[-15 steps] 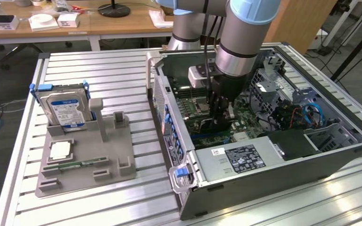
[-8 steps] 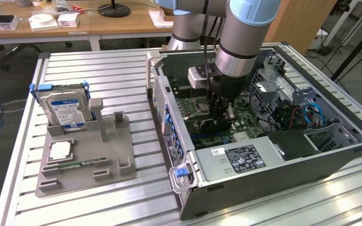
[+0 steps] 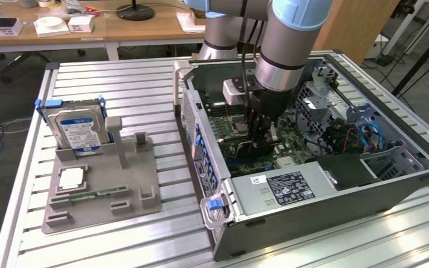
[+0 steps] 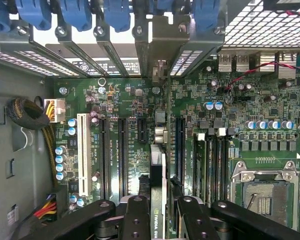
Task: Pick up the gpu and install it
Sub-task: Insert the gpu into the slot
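Note:
The gpu [image 4: 159, 165] shows edge-on in the wrist view, a thin card standing upright over the green motherboard [image 4: 120, 100]. Its silver bracket [image 4: 157, 45] lies against the case's rear slot openings. My gripper [image 4: 162, 220] is shut on the gpu, one black finger [image 4: 137, 220] on each side of the card. In the exterior view the gripper [image 3: 259, 139] reaches straight down into the open computer case [image 3: 393, 184], low over the motherboard. I cannot tell whether the card's edge sits fully in its slot.
Black expansion slots [image 4: 122, 150] and a white one flank the card; the CPU socket [image 4: 262, 197] lies beside them. Blue clips [image 4: 75, 12] line the rear wall. At the exterior view's left, a grey fixture [image 3: 125, 184] holds a hard drive [image 3: 80, 131] and a memory stick [image 3: 87, 196].

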Tool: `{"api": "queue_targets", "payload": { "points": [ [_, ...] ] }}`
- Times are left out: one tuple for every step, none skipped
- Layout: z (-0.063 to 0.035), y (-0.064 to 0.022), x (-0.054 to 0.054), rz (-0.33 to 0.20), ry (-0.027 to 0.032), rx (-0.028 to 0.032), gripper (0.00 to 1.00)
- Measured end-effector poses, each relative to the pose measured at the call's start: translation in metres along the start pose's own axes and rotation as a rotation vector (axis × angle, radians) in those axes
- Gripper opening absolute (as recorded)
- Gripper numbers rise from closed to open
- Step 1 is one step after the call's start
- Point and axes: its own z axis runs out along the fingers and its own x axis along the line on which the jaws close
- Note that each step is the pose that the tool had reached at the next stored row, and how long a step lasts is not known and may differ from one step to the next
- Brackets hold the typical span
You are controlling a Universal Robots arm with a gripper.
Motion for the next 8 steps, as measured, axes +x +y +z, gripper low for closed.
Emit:
{"api": "queue_targets", "payload": {
  "points": [
    [0.0004, 0.0, 0.0, 0.0, 0.0, 0.0001, 0.26],
    [0.001, 0.0, 0.0, 0.0, 0.0005, -0.0001, 0.26],
    [0.0018, 0.0, 0.0001, 0.0, 0.0009, -0.0002, 0.26],
    [0.0032, -0.0001, 0.0001, 0.0, -0.0002, 0.0006, 0.26],
    [0.0039, -0.0001, 0.0, 0.0, -0.0001, 0.0002, 0.26],
    [0.0044, -0.0001, 0.0001, 0.0, -0.0001, 0.0, 0.26],
    [0.0045, -0.0001, 0.0001, 0.0, 0.0001, -0.0001, 0.26],
    [0.0044, 0.0, 0.0001, 0.0, 0.0002, -0.0001, 0.26]
  ]
}}
